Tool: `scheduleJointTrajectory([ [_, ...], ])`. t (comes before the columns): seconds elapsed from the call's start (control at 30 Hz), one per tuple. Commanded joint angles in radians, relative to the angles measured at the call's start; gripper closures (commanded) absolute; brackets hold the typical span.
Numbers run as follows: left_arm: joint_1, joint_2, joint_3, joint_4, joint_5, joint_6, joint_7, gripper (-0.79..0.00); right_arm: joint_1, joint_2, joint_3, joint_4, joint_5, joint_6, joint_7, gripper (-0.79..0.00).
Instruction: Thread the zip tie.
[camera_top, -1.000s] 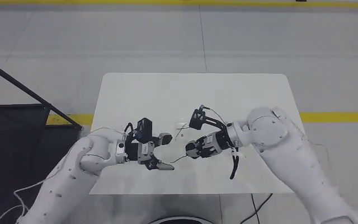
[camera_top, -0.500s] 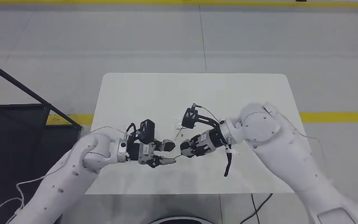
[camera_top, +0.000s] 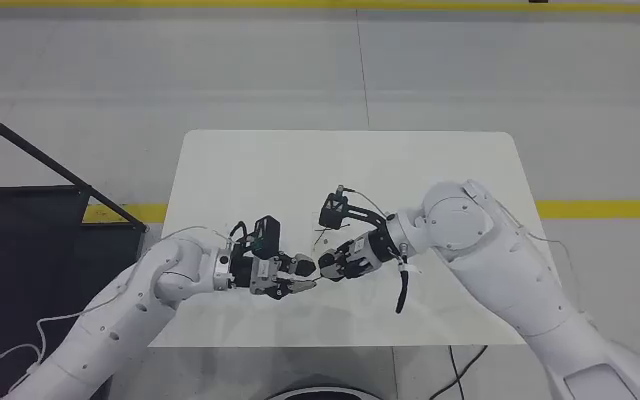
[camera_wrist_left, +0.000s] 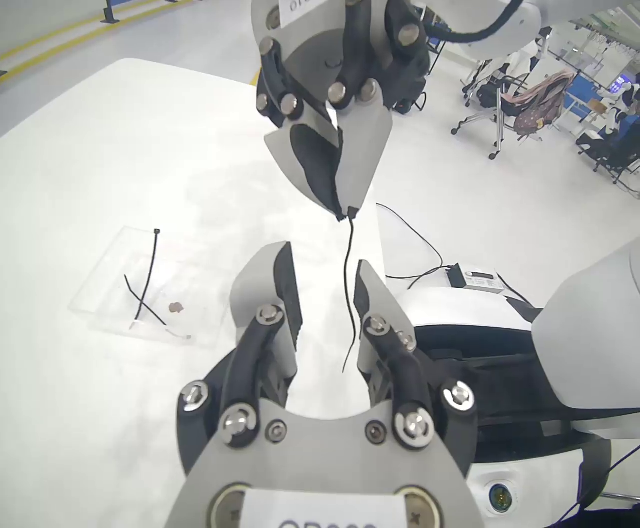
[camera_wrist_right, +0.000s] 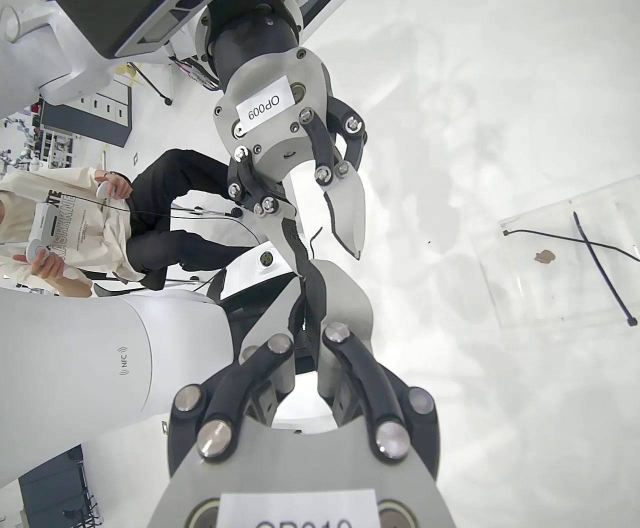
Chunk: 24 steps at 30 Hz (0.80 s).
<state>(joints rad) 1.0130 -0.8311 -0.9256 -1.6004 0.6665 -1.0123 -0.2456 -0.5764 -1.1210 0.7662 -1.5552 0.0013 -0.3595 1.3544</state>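
A thin black zip tie (camera_wrist_left: 348, 280) hangs from my right gripper (camera_wrist_left: 346, 212), which is shut on its upper end. The tie's loose tail runs down between the two fingers of my left gripper (camera_wrist_left: 322, 257), which stands open around it without touching. In the right wrist view, my right gripper (camera_wrist_right: 312, 272) is shut, and a short curl of the zip tie (camera_wrist_right: 315, 235) shows inside the open left gripper (camera_wrist_right: 327, 260). From above, the left gripper (camera_top: 305, 278) and right gripper (camera_top: 323, 266) meet tip to tip over the table's front part.
A clear flat tray (camera_wrist_left: 100, 285) lies on the white table (camera_top: 450, 180) beside the grippers, holding two crossed black zip ties (camera_wrist_right: 597, 250) and a small brown speck. The table's front edge (camera_top: 350, 345) is well clear of the grippers.
The right gripper has carried the zip tie leftward and the left gripper has come right to meet it. The tie's tail now hangs between the left fingers.
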Motion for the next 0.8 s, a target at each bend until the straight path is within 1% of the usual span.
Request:
scheduleJointTrajectory([
  [0.0,-0.006,0.004,0.010,0.004,0.004,0.000,0.012,-0.234,0.002,-0.001,-0.002,0.003,0.001,0.001,0.000,0.000],
  [0.03,-0.009,0.006,0.015,0.008,0.005,0.000,0.017,-0.225,0.003,-0.001,-0.004,0.005,0.003,0.001,0.002,0.000],
  [0.1,-0.016,0.009,0.025,0.012,0.009,0.000,0.028,-0.166,0.006,-0.002,-0.008,0.011,0.006,0.002,0.005,0.000],
  [0.17,-0.022,0.012,0.035,0.016,0.014,0.000,0.039,-0.160,0.009,-0.004,-0.011,0.015,0.007,0.002,0.006,0.000],
  [0.27,-0.031,0.017,0.049,0.022,0.018,0.000,0.054,-0.111,0.013,-0.006,-0.018,0.020,0.009,0.002,0.006,0.000],
  [0.33,-0.037,0.020,0.059,0.024,0.023,0.000,0.062,-0.111,0.017,-0.007,-0.021,0.022,0.011,0.003,0.008,0.000],
  [0.47,-0.048,0.025,0.077,0.028,0.030,0.000,0.078,-0.055,0.022,-0.009,-0.025,0.026,0.013,0.003,0.007,0.000],
  [0.5,-0.051,0.027,0.082,0.029,0.031,0.000,0.082,-0.018,0.023,-0.009,-0.026,0.027,0.013,0.003,0.008,0.000],
  [0.57,-0.056,0.029,0.090,0.031,0.033,0.000,0.090,0.000,0.025,-0.010,-0.028,0.028,0.014,0.003,0.008,0.000],
  [0.77,-0.070,0.036,0.113,0.038,0.045,0.000,0.114,0.000,0.029,-0.012,-0.033,0.035,0.013,0.006,0.006,0.000],
])
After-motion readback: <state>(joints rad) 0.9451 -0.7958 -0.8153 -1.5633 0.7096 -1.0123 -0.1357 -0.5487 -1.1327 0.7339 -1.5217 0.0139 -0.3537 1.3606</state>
